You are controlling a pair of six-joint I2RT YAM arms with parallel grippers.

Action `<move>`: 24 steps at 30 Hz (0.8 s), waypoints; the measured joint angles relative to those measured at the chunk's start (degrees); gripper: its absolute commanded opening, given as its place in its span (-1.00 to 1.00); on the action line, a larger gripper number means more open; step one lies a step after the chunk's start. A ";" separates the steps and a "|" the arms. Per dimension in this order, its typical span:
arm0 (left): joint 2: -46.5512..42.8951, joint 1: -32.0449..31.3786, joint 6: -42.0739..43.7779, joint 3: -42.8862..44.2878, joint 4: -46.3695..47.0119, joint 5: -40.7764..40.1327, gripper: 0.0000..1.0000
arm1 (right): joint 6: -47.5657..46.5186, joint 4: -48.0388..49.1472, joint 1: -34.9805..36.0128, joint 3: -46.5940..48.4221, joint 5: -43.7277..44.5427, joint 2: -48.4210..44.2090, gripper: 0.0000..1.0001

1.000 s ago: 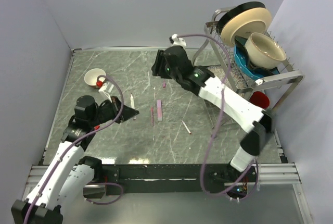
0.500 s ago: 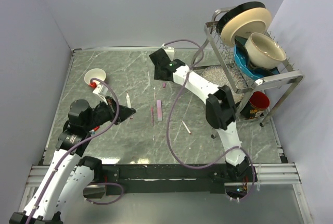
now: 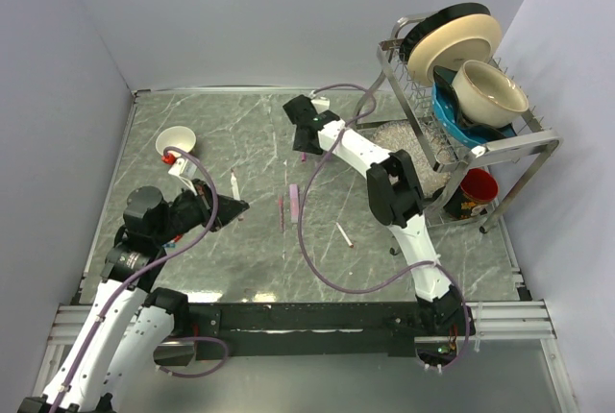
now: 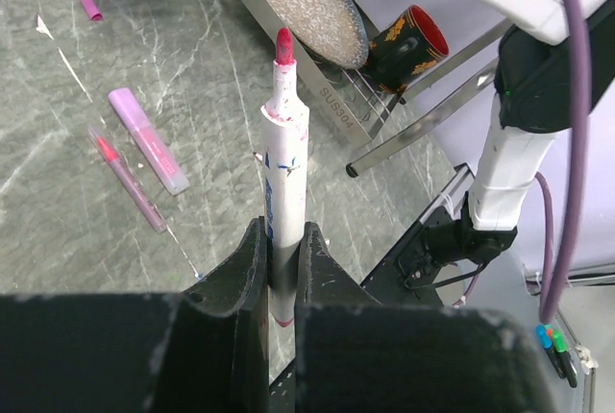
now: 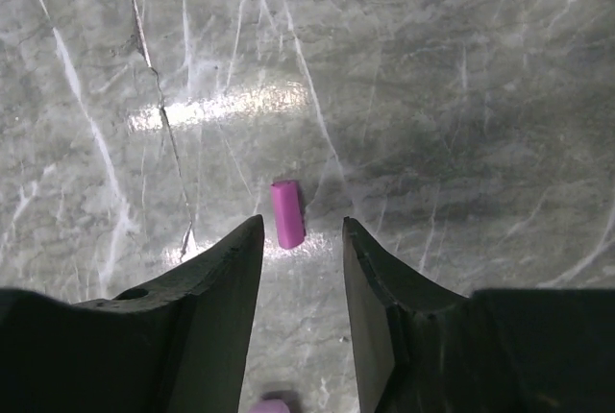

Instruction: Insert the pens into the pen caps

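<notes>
Two grippers share this step. At the left of the marble table (image 3: 240,274), near a small white cup (image 3: 175,141), the left gripper (image 4: 282,269) is clamped on a white pen (image 4: 285,173). It holds the pen low on the barrel, so the uncapped pink-red tip stands well clear of the fingers. Moving right, three more pens lie loose near mid-table: a thin pink pen (image 3: 281,211), a pink highlighter (image 3: 294,204) just beside it, and a small white pen (image 3: 343,234) further right. Toward the back, a short pink cap (image 5: 286,213) lies flat on the marble. The right gripper (image 5: 300,250) hangs over it with jaws apart, one finger on either side of the cap's near end and neither touching it. The step in hand looks like picking up that cap. It is tiny and round and would likely roll or squirt out of an uneven pinch, so the fingers should descend centred and meet it across its middle together. Its mouth should be left free of the pads, though I cannot tell which end is open. Far right, the dish rack (image 3: 500,149) stands well apart.
</notes>
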 measured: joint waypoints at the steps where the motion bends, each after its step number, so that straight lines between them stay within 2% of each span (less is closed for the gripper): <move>1: -0.02 0.00 0.02 0.00 0.00 -0.04 -0.98 | 0.15 -0.20 -0.07 0.59 -0.24 0.48 -0.10; 10: -0.48 0.00 0.22 0.00 -0.09 -0.94 -0.98 | 0.92 -2.03 0.00 3.06 -2.45 4.44 -0.16; 19: -0.48 0.00 0.39 0.00 -0.20 -1.33 -0.98 | 0.31 -4.15 0.00 5.73 -1.99 6.05 -0.48; 24: -0.48 0.00 0.39 0.00 -0.24 -1.66 -0.98 | -0.46 -5.25 -0.02 6.93 -1.92 6.60 -0.76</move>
